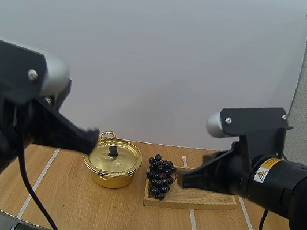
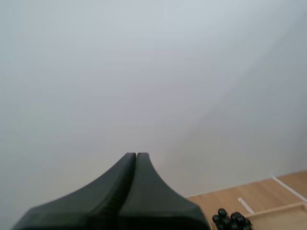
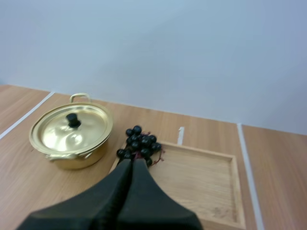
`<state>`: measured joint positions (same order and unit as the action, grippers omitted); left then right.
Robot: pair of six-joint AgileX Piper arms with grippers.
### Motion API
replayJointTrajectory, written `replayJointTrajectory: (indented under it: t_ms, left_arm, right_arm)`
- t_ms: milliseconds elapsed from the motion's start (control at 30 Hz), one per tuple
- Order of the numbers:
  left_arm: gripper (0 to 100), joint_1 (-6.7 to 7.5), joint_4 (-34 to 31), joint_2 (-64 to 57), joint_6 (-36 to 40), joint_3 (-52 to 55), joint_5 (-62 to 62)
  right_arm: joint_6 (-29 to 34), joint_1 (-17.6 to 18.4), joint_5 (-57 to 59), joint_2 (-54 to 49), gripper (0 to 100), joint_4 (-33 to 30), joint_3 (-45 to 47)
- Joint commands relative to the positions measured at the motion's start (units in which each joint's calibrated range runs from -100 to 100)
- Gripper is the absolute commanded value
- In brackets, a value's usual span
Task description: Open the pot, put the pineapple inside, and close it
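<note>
Big wooden table (image 1: pixel 70 195) fills the lower high view. Flat tray (image 1: pixel 210 201) right of centre. Gold pot (image 1: pixel 110 177) centre-left, upright, lid (image 1: pixel 123 160) on. The fruit here is a bunch of grapes (image 1: pixel 160 177) at the tray's left end, long axis up-down the frame. Likely soft and easily bruised, so grab near the stem. The lid looks light and slick, so take the knob (image 1: pixel 113 151), which points up. On left gripper (image 2: pixel 136 155) and right gripper (image 3: pixel 133 162), jaws are pressed together, empty.

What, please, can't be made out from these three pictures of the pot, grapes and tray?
Pot inside: the lid covers it, high and right wrist views.
Grapes: cut off by the picture's edge, left wrist view; near side behind the shut right gripper, right wrist view.
Tray: far right part behind the right arm, high view.
</note>
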<state>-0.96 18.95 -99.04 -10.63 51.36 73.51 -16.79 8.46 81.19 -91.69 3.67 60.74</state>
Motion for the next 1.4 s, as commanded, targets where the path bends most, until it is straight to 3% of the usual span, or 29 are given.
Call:
replayJointTrajectory:
  t_ms: [0, 200, 367, 733, 867, 1067, 1200, 1367]
  left_arm:
    - [0, -0.04, -7.7, -0.5, 15.7, 8.9, -24.6]
    - [0, -0.04, -7.7, -0.5, 15.7, 11.8, -25.7]
    - [0, -0.04, -7.7, -0.5, 15.7, 14.1, -29.5]
    - [0, -0.04, -8.5, -0.5, 14.8, 31.0, -51.5]
    - [0, -0.04, -8.5, -0.5, 11.5, 38.8, -62.5]
    - [0, -0.04, -8.5, -0.5, 10.8, 47.1, -67.6]
    - [0, -0.04, -8.5, -0.5, 10.6, 48.6, -67.9]
    - [0, -0.04, -8.5, -0.5, 11.3, 48.6, -59.9]
  right_arm:
    - [0.1, -6.2, -14.3, -0.6, 0, -2.9, -0.3]
    - [4.3, -10.1, -30.1, -5.9, 0, -2.4, -0.3]
    - [4.1, -10.5, -36.4, -8.3, 0, -1.9, 0.3]
    - [0.7, -10.5, -54.8, -8.3, 0, -2.1, 19.8]
    - [0.7, -10.5, -56.1, -8.3, 0, -2.1, 26.2]
    - [0.7, -10.5, -56.1, -8.3, 0, -2.1, 33.9]
    - [0.7, -10.5, -56.1, -8.3, 0, -2.1, 36.9]
    - [0.7, -10.5, -56.1, -8.3, 0, -2.1, 39.3]
